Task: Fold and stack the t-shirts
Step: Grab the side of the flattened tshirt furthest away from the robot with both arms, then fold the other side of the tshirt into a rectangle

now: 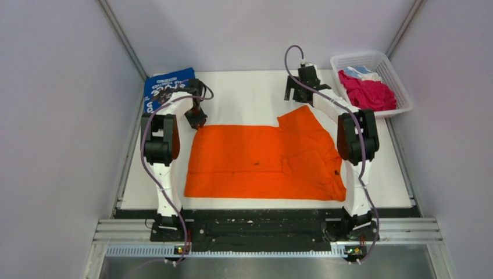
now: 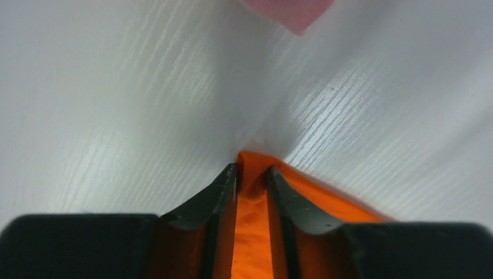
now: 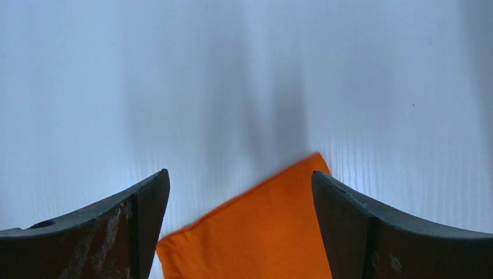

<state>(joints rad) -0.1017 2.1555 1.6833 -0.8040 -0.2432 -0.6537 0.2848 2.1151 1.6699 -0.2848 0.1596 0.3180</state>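
Pinching the far left corner of the orange t-shirt [image 1: 261, 163] with the left gripper [image 2: 253, 171], down at the surface of the white table [image 1: 244, 93]. Clamping narrow, with a raised ridge of orange cloth squeezed between the two dark fingers [image 2: 218, 197] and more orange showing beneath them.

Hanging the right gripper [image 3: 239, 180] over the far right part of the same shirt, spread wide and grasping nothing. Framing a pointed orange corner between its tips in the right wrist view, probably without touching it, though judging the height from that angle is hard.

Showing the orange t-shirt lying across the middle of the table, mostly flat, its near edge running close to the front edge by the arm bases. Showing its right portion doubled over, with a flap angling toward the far side and ending just beneath the right gripper.

Resting a folded blue t-shirt [image 1: 165, 84] with white lettering at the far left corner of the table, just beyond the left arm. Sitting a white lattice basket [image 1: 372, 57] at the far right, well apart from the orange shirt, holding a crumpled magenta t-shirt [image 1: 367, 94] and a light-blue t-shirt [image 1: 360, 71] toward its far end.
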